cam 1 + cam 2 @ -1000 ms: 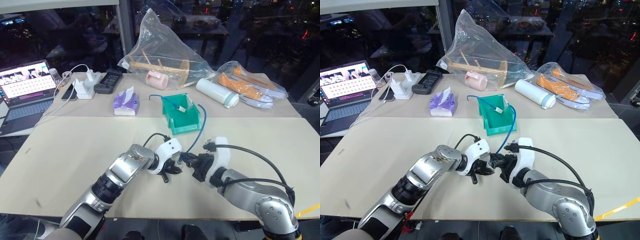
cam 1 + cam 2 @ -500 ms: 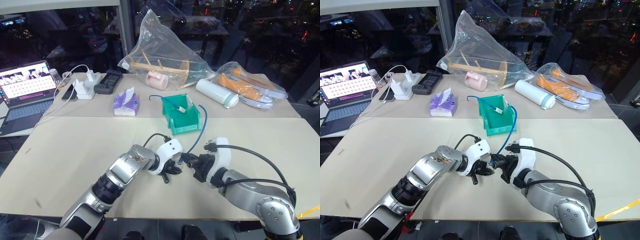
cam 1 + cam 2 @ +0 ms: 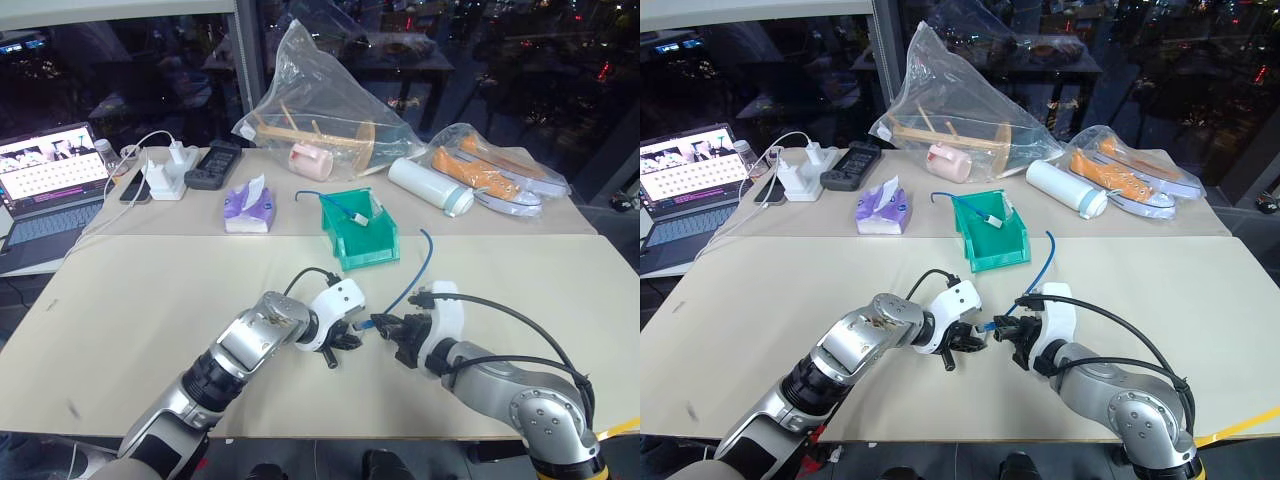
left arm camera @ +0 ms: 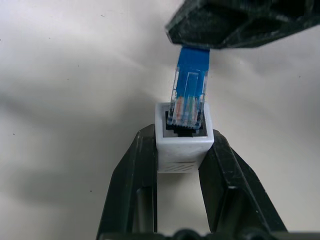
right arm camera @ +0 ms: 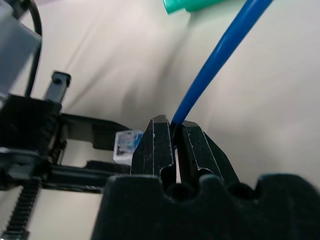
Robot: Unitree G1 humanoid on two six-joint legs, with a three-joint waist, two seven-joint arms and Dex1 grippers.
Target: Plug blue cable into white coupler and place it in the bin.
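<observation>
While the two grippers met low over the near part of the table (image 3: 150, 290), the left gripper (image 4: 184, 150) had its fingers (image 4: 131, 190) pinched on the sides of the white coupler (image 4: 183, 145), whose dark socket faced away from the wrist, toward the right gripper (image 3: 392, 330). The right gripper's fingers (image 5: 155, 145) were pressed together on the blue cable (image 3: 412, 280) just behind its clear plug (image 4: 188, 102). The plug's long axis ran in line with the socket, tip toward the opening; from the left wrist view the tip sat at the socket's mouth, though it was hard to tell whether it was partly in or only touching the rim. From the pinch the cable rose away from the right gripper and arced up and back toward the far side of the table, its free end hanging in the air near the bin (image 3: 362, 240).

The bin stood beyond the grippers, its cut-away front toward the robot, with another short blue cable (image 3: 338, 205) and a small white piece lying inside. Beside it, to the left, sat a purple tissue pack (image 3: 246, 208). Farther back were a white bottle (image 3: 432, 186) lying on its side, orange shoes in a clear bag (image 3: 492, 172), a larger clear bag with a wooden frame (image 3: 320, 110), a white power adapter (image 3: 168, 172), a dark remote (image 3: 214, 164) and, at the far left, an open laptop (image 3: 45, 180).
</observation>
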